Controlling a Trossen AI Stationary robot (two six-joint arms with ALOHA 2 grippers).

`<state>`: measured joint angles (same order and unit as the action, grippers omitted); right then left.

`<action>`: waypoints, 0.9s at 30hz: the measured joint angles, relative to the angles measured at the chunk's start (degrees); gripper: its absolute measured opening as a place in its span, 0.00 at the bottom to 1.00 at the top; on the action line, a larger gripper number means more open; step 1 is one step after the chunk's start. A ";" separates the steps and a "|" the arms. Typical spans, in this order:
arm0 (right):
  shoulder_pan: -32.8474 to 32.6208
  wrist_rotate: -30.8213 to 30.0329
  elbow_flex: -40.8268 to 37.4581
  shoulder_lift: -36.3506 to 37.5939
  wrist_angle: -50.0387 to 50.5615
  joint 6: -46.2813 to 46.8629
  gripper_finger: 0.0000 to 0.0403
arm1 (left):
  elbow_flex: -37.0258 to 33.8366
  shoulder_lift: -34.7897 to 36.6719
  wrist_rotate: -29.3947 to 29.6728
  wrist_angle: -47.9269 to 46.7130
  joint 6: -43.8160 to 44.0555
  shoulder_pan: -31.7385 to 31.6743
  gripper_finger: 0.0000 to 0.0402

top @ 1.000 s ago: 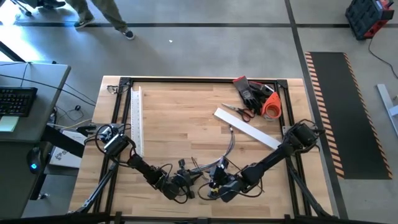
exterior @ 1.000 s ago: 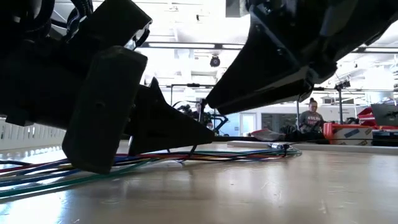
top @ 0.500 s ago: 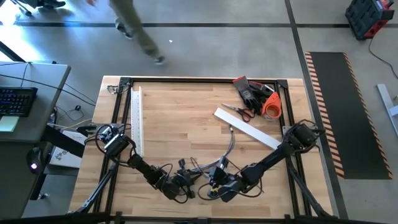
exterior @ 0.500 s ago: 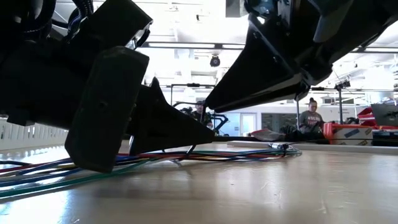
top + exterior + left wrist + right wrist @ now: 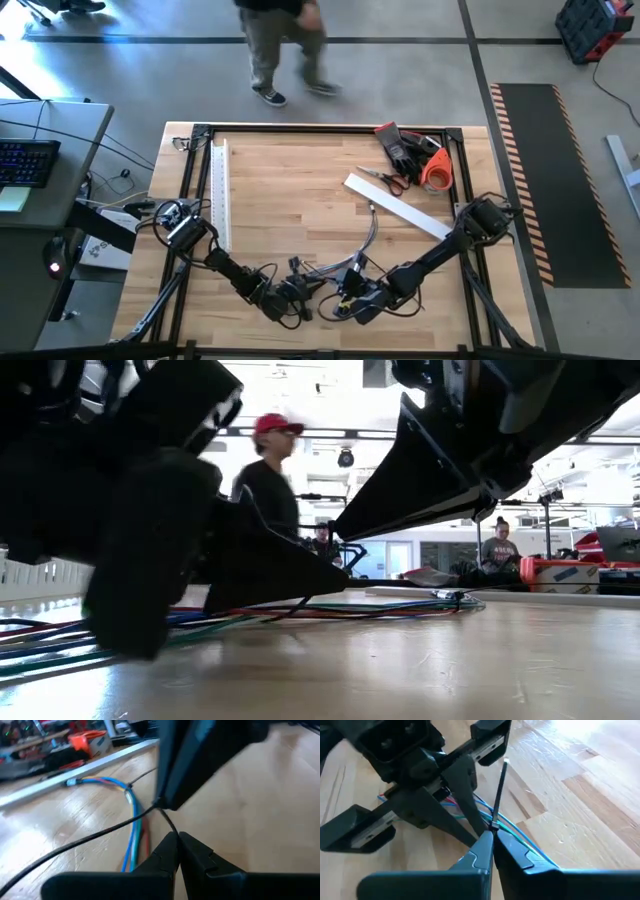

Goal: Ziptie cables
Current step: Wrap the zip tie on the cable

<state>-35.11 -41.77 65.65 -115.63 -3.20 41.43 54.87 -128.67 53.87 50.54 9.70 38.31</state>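
Two tools meet at the near edge of the bench [image 5: 280, 190], tip to tip, over the cables [image 5: 131, 827]. We see the left tool [image 5: 178, 839] with its fingers pressed together on a thin dark ziptie [image 5: 90, 838], which runs out from the fingertips across the wood. The right tool [image 5: 493, 836] has its fingers together too, clamped on the same kind of stiff dark strip, which stands up from its tips at a slant. In the high view the left tool [image 5: 300, 292] and the right tool [image 5: 343, 292] sit just beside each other, near the middle of the bench's near edge.

The cables, blue, green and reddish, lie flat on the wood beneath both tools and trail away toward the far right, where a white plain strip [image 5: 397, 206] lies slantwise. Scissors [image 5: 383, 179], dark gloves [image 5: 403, 148] and an orange tape roll [image 5: 436, 170] sit at the far right corner. A white strip [image 5: 219, 190] lies along the left side. A person [image 5: 283, 45] walks on the floor beyond the far edge.
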 joint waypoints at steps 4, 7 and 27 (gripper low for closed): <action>-0.42 -1.70 0.00 0.00 -0.08 -0.03 0.00 | -0.04 1.64 -0.99 -0.34 -3.48 0.46 0.03; -0.67 -2.27 0.00 0.00 -0.03 0.10 0.00 | -0.04 3.50 -3.70 -1.46 -4.27 0.70 0.09; -1.03 -3.68 0.02 0.00 1.21 -4.38 0.00 | -0.07 8.73 -5.83 -5.55 -3.01 4.61 0.21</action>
<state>-36.14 -45.45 65.67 -115.63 -2.00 37.05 54.81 -119.94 48.05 44.99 6.69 42.92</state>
